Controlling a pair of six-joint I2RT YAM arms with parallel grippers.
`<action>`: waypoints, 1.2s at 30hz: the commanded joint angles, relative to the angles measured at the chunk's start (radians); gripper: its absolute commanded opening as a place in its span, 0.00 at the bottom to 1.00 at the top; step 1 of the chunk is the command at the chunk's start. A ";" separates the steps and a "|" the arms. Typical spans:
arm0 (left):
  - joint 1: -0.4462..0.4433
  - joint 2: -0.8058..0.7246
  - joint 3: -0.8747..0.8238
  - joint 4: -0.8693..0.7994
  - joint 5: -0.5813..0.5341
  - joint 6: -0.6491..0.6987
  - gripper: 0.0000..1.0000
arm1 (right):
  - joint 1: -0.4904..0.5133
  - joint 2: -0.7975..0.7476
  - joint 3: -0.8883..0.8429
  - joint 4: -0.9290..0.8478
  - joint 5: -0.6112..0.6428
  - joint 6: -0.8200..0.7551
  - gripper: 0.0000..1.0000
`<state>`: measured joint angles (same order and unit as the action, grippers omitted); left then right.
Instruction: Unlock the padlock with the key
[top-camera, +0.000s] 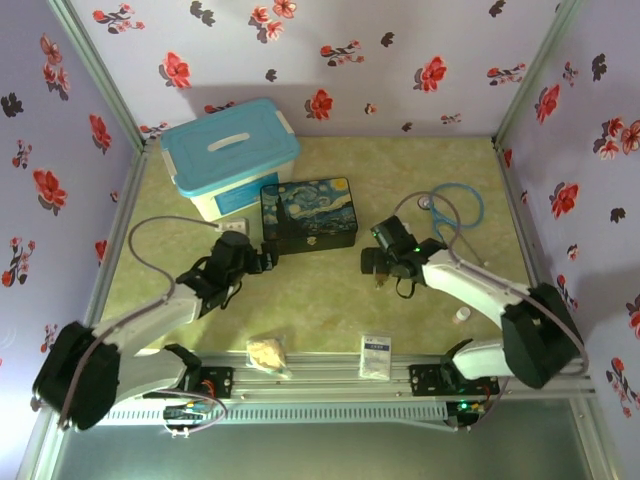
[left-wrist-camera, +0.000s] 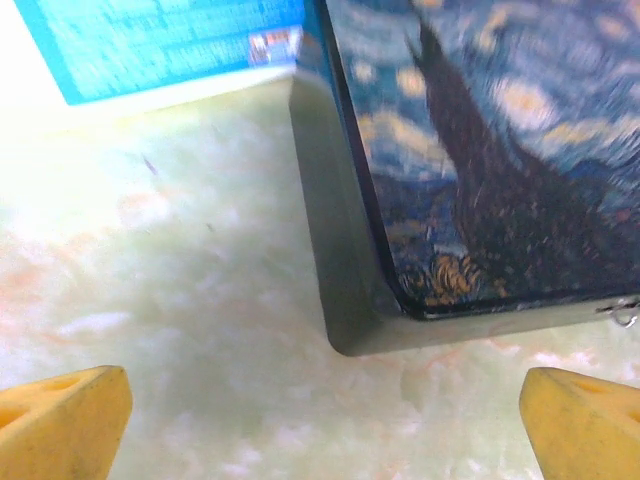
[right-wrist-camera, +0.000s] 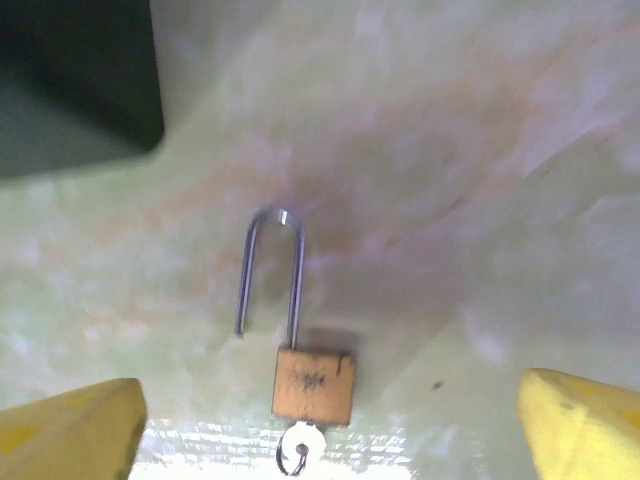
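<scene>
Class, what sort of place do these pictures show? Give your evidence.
Probably a robot test booth: left arm and right arm on a metal rail, floral-papered walls enclosing the table, props like the painted tin and padlock.

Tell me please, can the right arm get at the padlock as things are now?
Probably yes. The padlock lies flat on the bare table, right in front of the right tool and between its open fingers. Nothing covers it, and the tin stands off to one side.
</scene>
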<state>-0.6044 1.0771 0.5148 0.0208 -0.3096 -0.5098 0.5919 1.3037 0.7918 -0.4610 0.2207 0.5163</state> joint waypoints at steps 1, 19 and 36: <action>0.046 -0.105 -0.020 -0.089 -0.095 0.127 1.00 | -0.092 -0.083 0.038 0.015 0.151 -0.071 0.99; 0.423 -0.023 -0.195 0.418 -0.202 0.470 1.00 | -0.509 -0.133 -0.360 0.847 0.231 -0.375 0.99; 0.592 0.468 -0.236 1.075 0.083 0.460 1.00 | -0.589 0.205 -0.466 1.404 0.055 -0.370 0.99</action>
<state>-0.0208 1.4765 0.2680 0.9127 -0.2665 -0.0856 0.0063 1.4746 0.3164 0.8562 0.3351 0.1566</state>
